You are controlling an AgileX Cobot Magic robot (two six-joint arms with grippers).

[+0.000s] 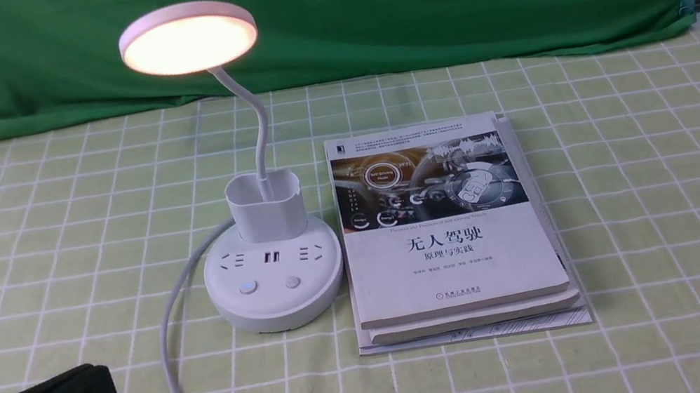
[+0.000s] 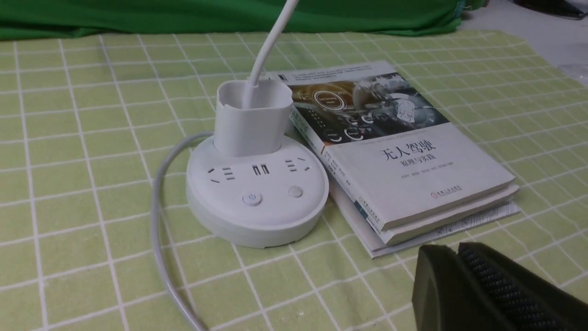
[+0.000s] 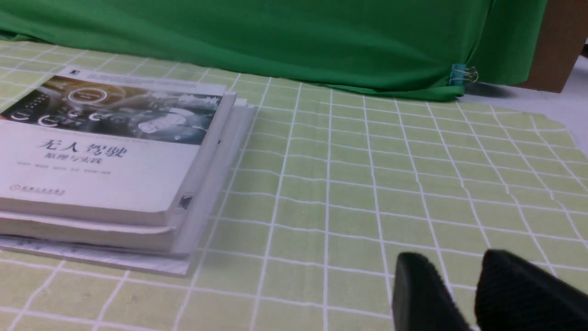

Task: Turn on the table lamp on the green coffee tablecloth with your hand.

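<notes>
I see the table lamp (image 1: 267,214) glowing, so I judge the job done; my left gripper (image 1: 97,385) sits closed and empty at the frame's lower left.

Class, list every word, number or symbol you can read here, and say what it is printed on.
"无人驾驶": title on the top book cover.
"原理与实践": subtitle beneath it.
Power symbol: left button of the table lamp.
Other cover print: too small to read.
</notes>
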